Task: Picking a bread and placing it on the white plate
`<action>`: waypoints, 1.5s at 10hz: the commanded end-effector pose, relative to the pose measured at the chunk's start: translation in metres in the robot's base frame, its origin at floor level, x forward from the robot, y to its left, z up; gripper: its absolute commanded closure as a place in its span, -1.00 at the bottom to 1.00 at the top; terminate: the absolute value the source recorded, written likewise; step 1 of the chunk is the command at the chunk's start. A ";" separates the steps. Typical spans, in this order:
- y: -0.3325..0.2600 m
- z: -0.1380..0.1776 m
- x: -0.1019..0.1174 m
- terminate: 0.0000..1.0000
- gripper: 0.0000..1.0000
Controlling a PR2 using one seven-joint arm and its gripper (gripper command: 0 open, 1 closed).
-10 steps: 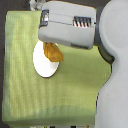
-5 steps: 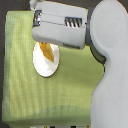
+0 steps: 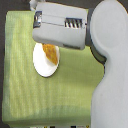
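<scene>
Bread (image 3: 50, 53) sits on the white plate (image 3: 43, 66), upper right part, its top edge hidden under the arm (image 3: 62, 29). Plate lies on green cloth (image 3: 60, 95), left of the exterior view's centre. Cloth below and right is open. Gripper fingers hidden, grip state unknown.

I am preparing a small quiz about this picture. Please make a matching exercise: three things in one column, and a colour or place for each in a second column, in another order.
Things:
1. bread
2. white plate
3. green cloth

Descriptions:
A. lies spread under the plate
B. golden-orange, on the upper part of the plate, partly hidden by the arm
C. oval and plain, resting on the cloth

Pairs: 1-B, 2-C, 3-A

The robot arm hangs over the bread; its jaws cannot be seen.
</scene>
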 end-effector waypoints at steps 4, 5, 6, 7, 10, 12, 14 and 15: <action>-0.016 0.008 -0.006 -1.00 -1.00; -0.019 0.011 -0.006 -1.00 -1.00; -0.020 0.011 -0.006 -1.00 -1.00; -0.022 0.012 -0.008 -1.00 -1.00; -0.018 0.017 -0.015 -1.00 -1.00; -0.009 0.037 -0.012 -1.00 -1.00; -0.023 0.056 -0.009 -1.00 -1.00; -0.034 0.067 -0.011 -1.00 -1.00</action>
